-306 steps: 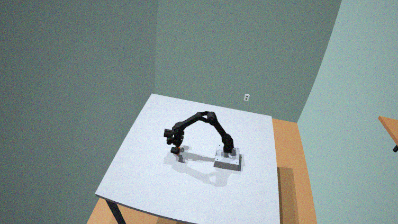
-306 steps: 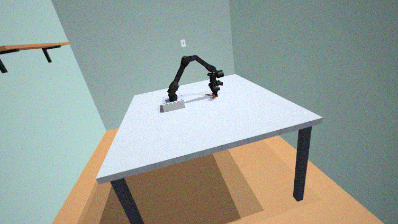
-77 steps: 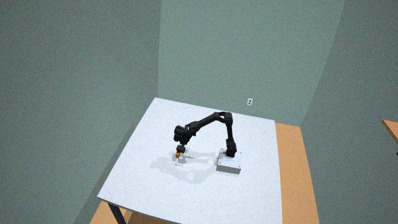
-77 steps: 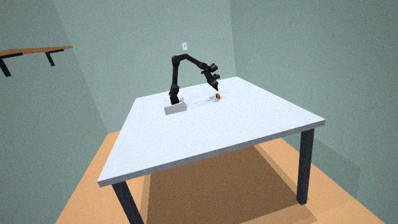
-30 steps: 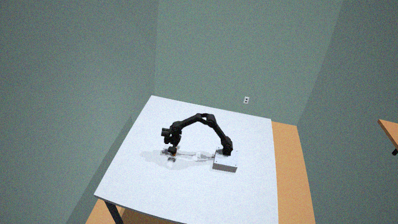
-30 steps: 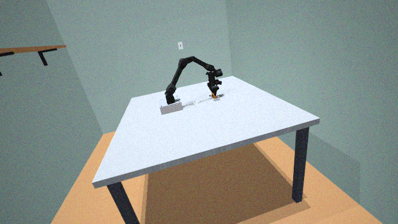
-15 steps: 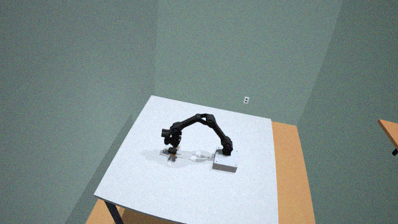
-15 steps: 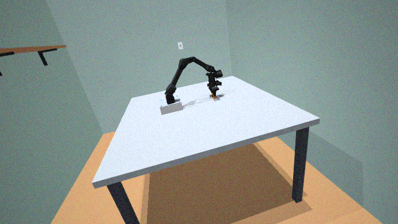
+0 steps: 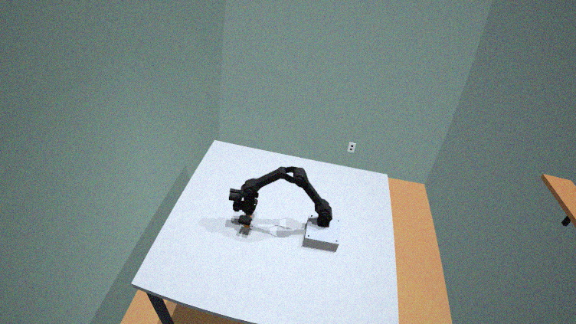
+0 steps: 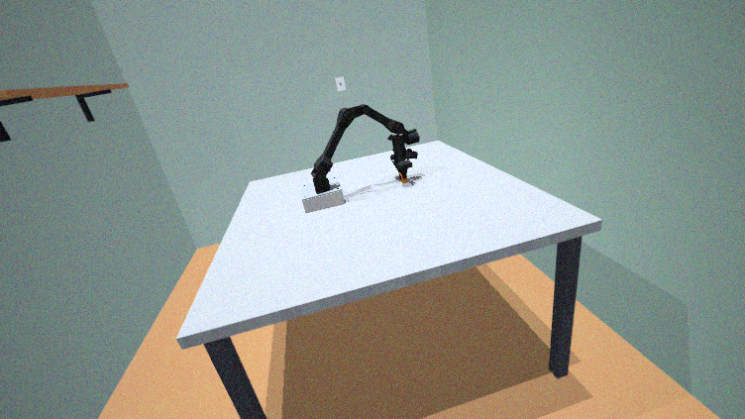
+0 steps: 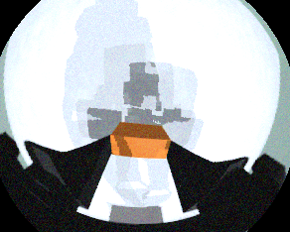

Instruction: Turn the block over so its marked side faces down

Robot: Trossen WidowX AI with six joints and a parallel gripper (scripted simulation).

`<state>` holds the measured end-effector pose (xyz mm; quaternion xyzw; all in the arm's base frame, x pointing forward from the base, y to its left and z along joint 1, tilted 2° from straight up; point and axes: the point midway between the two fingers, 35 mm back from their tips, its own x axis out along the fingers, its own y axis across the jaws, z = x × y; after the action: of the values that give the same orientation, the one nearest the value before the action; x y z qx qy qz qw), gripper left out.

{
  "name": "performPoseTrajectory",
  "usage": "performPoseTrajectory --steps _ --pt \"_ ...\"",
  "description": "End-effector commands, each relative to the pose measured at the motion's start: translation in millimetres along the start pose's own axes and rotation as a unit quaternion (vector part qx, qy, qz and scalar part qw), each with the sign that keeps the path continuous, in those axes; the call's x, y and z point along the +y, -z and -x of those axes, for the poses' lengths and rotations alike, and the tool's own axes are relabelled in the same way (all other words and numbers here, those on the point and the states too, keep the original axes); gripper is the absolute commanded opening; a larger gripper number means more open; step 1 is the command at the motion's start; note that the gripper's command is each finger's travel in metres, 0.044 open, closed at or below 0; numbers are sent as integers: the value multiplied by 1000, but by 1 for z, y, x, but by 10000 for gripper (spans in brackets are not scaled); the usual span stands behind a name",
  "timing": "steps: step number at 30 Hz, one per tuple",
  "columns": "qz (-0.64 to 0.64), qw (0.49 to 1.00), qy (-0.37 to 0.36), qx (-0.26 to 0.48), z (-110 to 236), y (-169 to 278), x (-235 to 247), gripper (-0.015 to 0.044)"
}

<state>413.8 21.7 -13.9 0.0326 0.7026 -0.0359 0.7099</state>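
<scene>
A small orange block (image 11: pixel 140 142) (image 9: pixel 247 226) (image 10: pixel 401 178) sits between the two dark fingers of my gripper (image 11: pixel 141 150) (image 9: pixel 244 220) (image 10: pixel 402 173). The gripper is shut on the block, down at the white table (image 9: pixel 271 286) (image 10: pixel 384 250). In the wrist view I see the block's plain orange top and front; no mark shows on them. In the top and exterior views the fingers hide most of the block.
The arm's grey base box (image 9: pixel 320 239) (image 10: pixel 323 199) stands on the table to the side of the block. The arm arches between base and gripper. A wooden shelf (image 10: pixel 60 90) hangs on the wall.
</scene>
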Motion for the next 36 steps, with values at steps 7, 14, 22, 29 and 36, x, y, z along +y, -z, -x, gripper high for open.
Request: performPoseTrajectory --steps 7,14,22,29,36 --pt "2 1000 0 0 29 0 0 0" --pt "3 1000 0 -17 27 -1 0 0" --pt "5 997 1 -73 19 -5 1 0" --pt "6 992 2 -122 15 -5 2 0" --pt "6 985 2 -171 12 -5 2 0"
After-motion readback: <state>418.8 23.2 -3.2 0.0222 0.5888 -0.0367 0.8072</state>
